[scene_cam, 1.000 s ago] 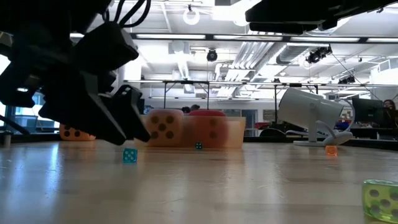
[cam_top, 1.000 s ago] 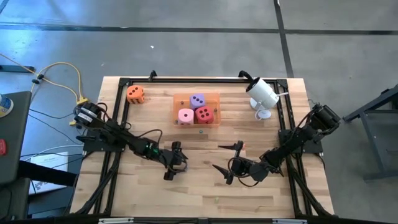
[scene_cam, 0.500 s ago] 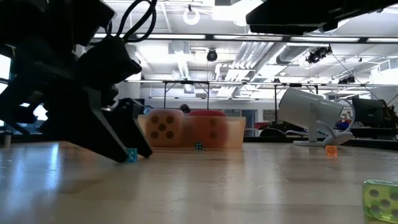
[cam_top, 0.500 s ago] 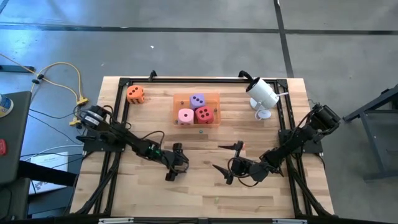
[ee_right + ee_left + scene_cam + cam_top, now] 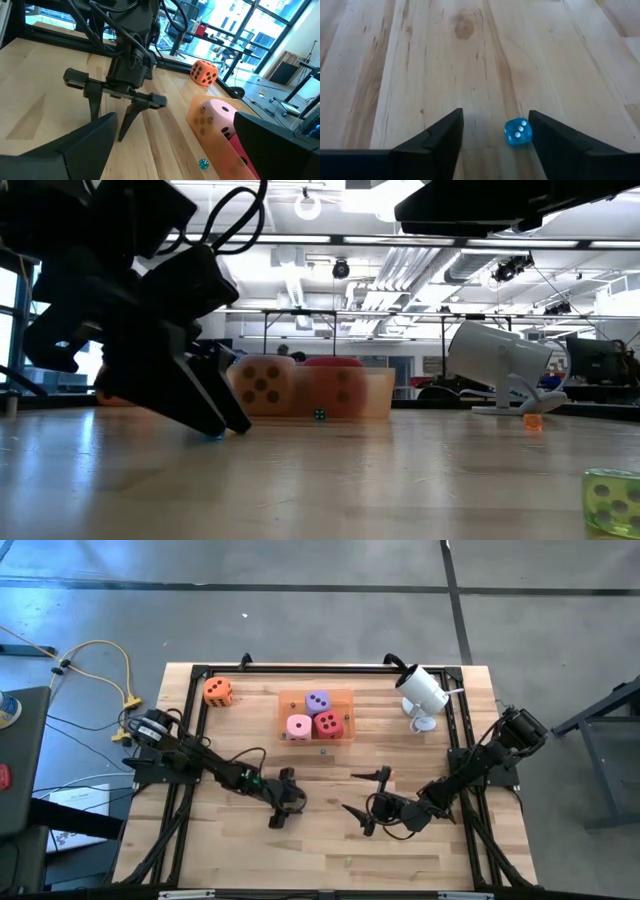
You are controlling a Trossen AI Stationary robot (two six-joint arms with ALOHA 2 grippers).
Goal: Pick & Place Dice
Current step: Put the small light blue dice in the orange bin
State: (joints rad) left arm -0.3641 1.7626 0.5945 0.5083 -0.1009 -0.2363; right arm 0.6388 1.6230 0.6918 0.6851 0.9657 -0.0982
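High view: the table (image 5: pixel 220 850) carries an orange tray (image 5: pixel 345 698) near its twelve o'clock edge, with the pink die (image 5: pixel 299 726), red die (image 5: pixel 327 723) and purple die (image 5: pixel 317 701) inside; the orange die (image 5: pixel 218 691) sits apart at ten o'clock. The right gripper (image 5: pixel 366 796) waits at five o'clock, fingers spread. The left gripper (image 5: pixel 492 135) is lowered to the wood with its fingers parted — probably to pinch the small blue die (image 5: pixel 518 132) between them, nearer one finger.

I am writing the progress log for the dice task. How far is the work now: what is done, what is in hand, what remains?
Done: the pink die, red die and purple die sit in the orange tray. In hand: the left gripper is low over the table, fingers open around a small blue die, not closed yet. Left: the orange die stands outside the tray, near the table's far left corner. The right gripper waits open.
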